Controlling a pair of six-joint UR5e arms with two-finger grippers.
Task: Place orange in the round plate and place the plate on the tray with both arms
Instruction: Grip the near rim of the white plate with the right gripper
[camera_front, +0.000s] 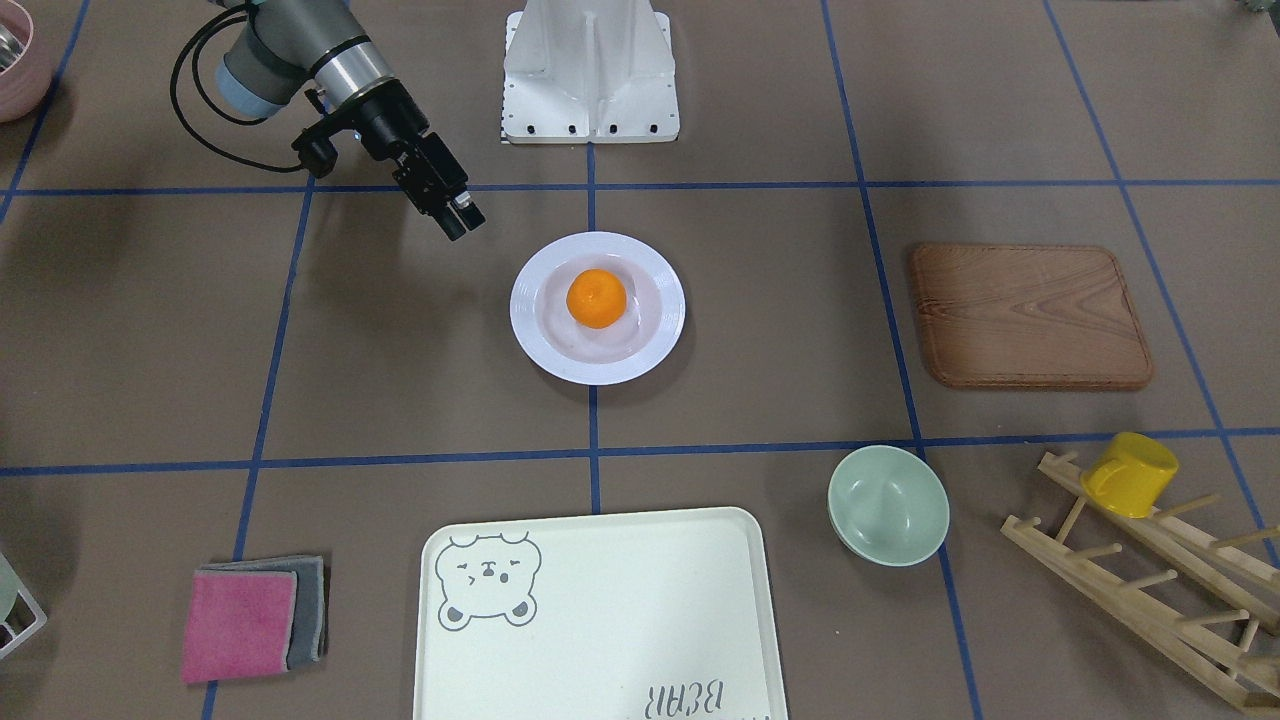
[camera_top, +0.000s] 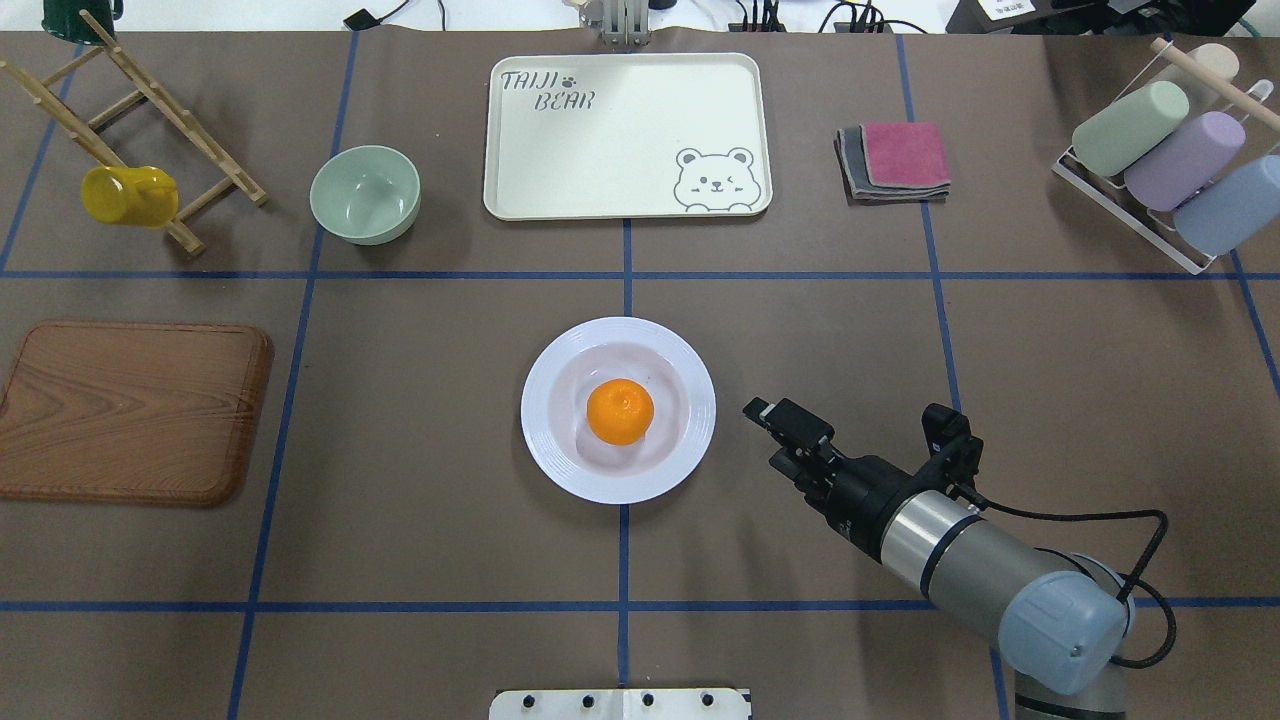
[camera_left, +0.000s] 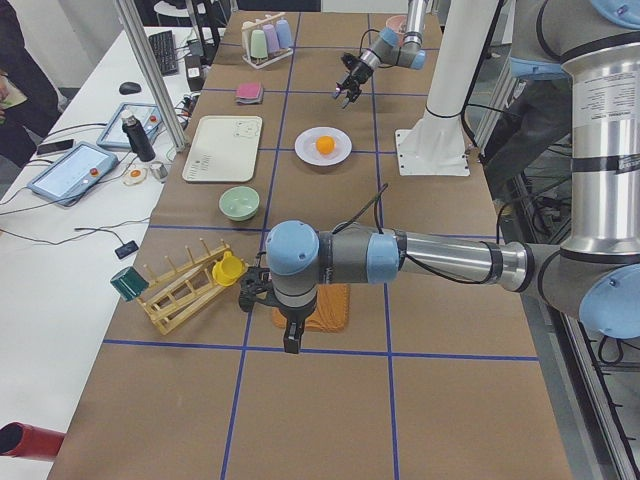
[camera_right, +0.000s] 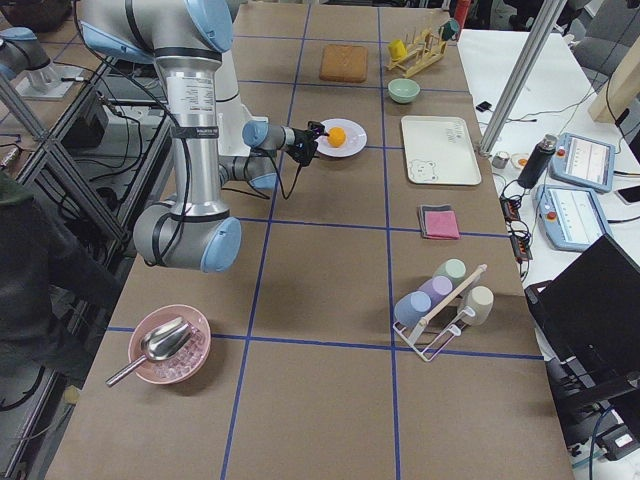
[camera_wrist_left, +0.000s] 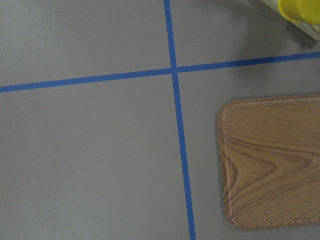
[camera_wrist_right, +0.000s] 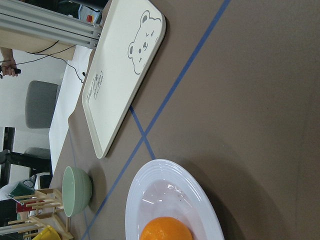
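Glossy round plate (camera_top: 537, 415), dimpled orange (camera_top: 620, 411), matt tray (camera_top: 620, 140), grained wooden board (camera_top: 130, 410), fuzzy cloths (camera_top: 905, 155).

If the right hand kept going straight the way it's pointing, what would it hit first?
Probably the rim of the round plate. The right hand tilts down toward the plate's nearest edge, with the orange beyond. Its height is unclear, so it might pass over the rim.

A wooden board (camera_top: 135, 410), green bowl (camera_top: 364, 193), folded cloths (camera_top: 895, 160) and yellow mug (camera_top: 125, 195) sit apart.
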